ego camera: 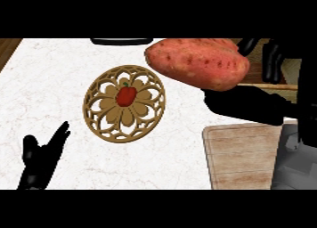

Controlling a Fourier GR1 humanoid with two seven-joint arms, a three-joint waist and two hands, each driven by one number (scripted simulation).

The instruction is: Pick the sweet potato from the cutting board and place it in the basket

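Counter top (pixel 49 84) white, faint pinkish marbling, matte; a strip of brown wood shows at its far left corner. Near centre lies a placemat (pixel 125 103): round, flat, tan wood with an openwork rim of looping cut-outs and a petal-shaped pattern in the middle. On it, at the centre, a small red bell pepper (pixel 126 96) with a green stem. Nothing lies between placemat and cutting board but bare counter. Cutting board (pixel 238 156) at lower right: pale, grained wood, rounded corner, its right part hidden behind the grey forearm. A dark, curved object (pixel 122 41) is cut off at the top edge; what it is cannot be told. No writing or labels visible anywhere. Sweet potato (pixel 197 62) is up off the board, at upper right, close to the view and looking large: reddish-pink mottled skin with darker spots, blunt oval. The right hand (pixel 246 104) holds it, black fingers curled round its underside and far side; it shows over the basket at upper right, hiding much of it. Left hand (pixel 44 153) at lower left, fingers straight and pointing up, holding nothing, resting apart from the basket.
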